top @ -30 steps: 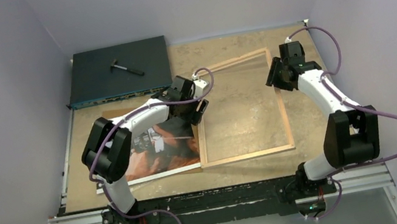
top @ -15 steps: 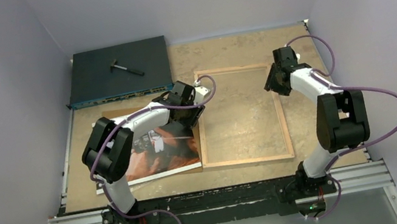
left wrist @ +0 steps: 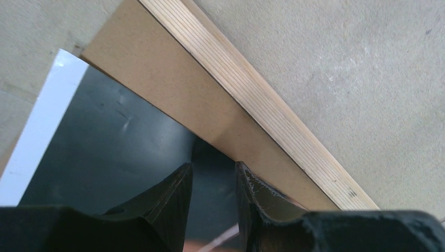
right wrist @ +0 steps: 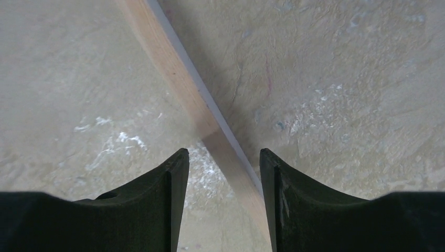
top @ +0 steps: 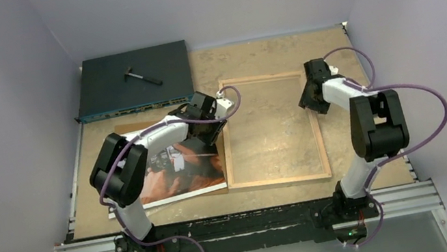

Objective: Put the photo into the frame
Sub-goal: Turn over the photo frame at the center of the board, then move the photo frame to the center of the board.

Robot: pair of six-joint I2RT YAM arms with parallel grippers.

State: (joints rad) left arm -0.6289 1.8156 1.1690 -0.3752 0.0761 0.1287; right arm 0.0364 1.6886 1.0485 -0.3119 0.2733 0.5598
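frame [top: 278, 179] flat, long axis near–far | left end effector [left wrist: 213, 167] narrow | right end effector [right wrist: 223, 153] wide — astride it

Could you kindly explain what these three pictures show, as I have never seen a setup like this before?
This is a robot: a left arm and a right arm bolted at the near edge of a table. One picture looks down from above and behind; the other two come from a camera on each wrist. On the table lie a frame, wood back up, a photo on a brown board, and at the back left a dark flat box with a small tool on it. The dark prongs in the wrist pictures are the left gripper, hovering over the photo's edge beside the frame, and the right gripper, straddling the frame's right rail. Both look open; nothing is lifted.
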